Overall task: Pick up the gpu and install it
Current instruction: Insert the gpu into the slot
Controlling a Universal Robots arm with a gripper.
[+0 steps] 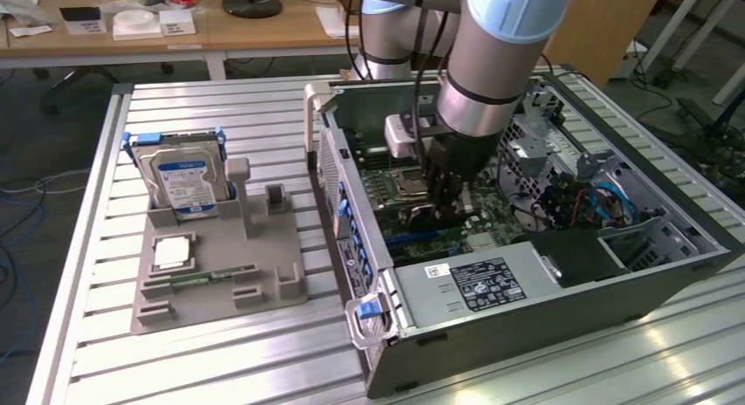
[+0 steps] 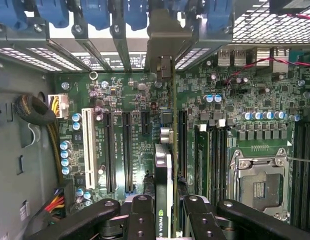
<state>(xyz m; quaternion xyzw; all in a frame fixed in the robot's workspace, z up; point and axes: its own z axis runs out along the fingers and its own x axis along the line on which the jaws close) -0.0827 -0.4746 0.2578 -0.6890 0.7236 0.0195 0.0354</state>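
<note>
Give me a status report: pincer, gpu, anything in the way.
Pincer shut on gpu inside computer case. Card edge-on, down at motherboard, bracket at rear slot openings. Seated or not, cannot tell. Nothing seen blocking it.

My arm [image 1: 491, 63] is a thick silver-grey tube with a pale blue cap [image 1: 518, 5] at the joint, upper right of the frame, and a black ring [image 1: 468, 99] lower down. A white box [image 1: 402, 136] sits beside my black wrist [image 1: 460, 165]. My jaws are black linked bars [image 2: 75, 225] with round grey pivot pins [image 2: 109, 203].
</note>
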